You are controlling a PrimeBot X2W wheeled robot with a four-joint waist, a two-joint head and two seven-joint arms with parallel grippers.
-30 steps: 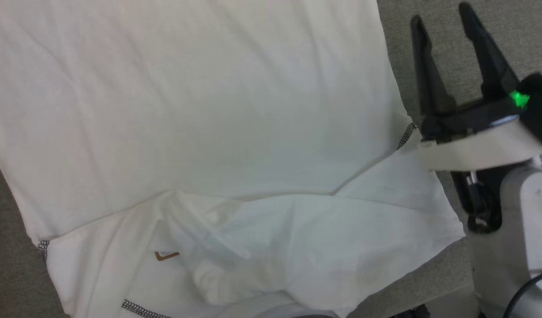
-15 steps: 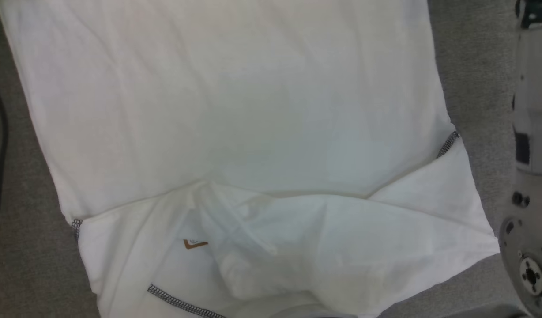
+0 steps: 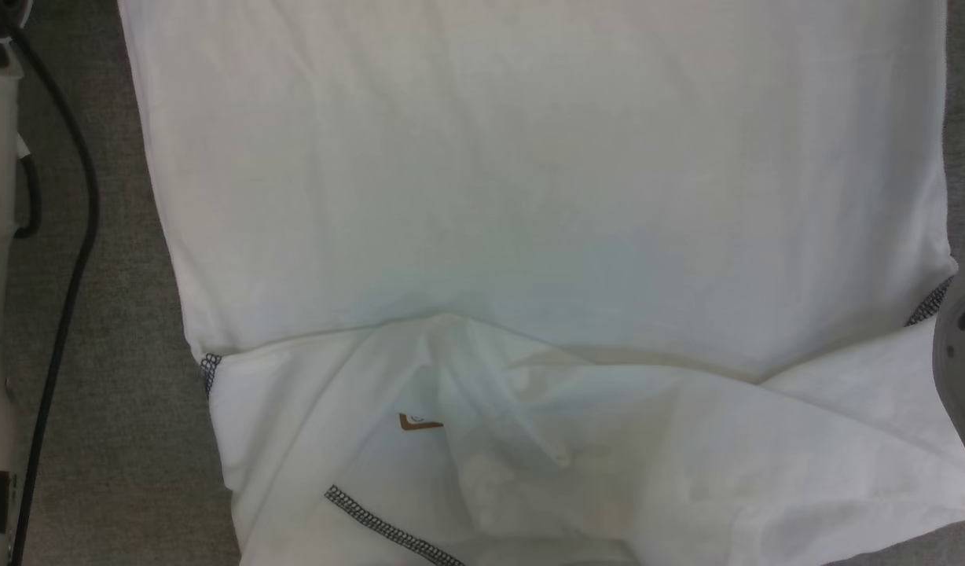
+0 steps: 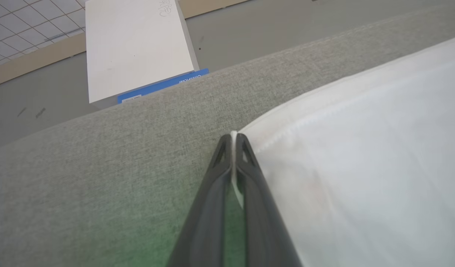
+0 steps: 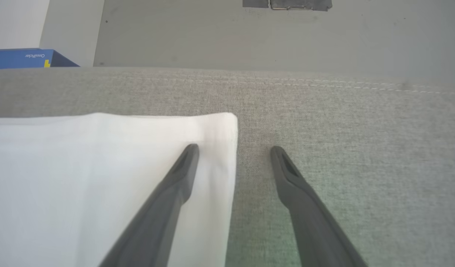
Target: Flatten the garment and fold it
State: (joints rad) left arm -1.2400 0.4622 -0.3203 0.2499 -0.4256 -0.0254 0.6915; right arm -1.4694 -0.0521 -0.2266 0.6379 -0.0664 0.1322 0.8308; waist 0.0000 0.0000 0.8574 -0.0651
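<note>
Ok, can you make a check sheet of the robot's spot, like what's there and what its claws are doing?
Surface: grey fabric pad with a stitched edge.
Job's things: white shirt, mostly spread flat but rumpled at the end nearest the robot; its brown patch is partly hidden.
Clutter: nothing seen.
Grippers: left claw shut on a shirt corner; right claw open, with one finger over a shirt corner and the other over the pad.
Cables: black cable beside the shirt's left edge, not touching it.
Surroundings: white box and blue box beyond the pad; grey table top.
</note>
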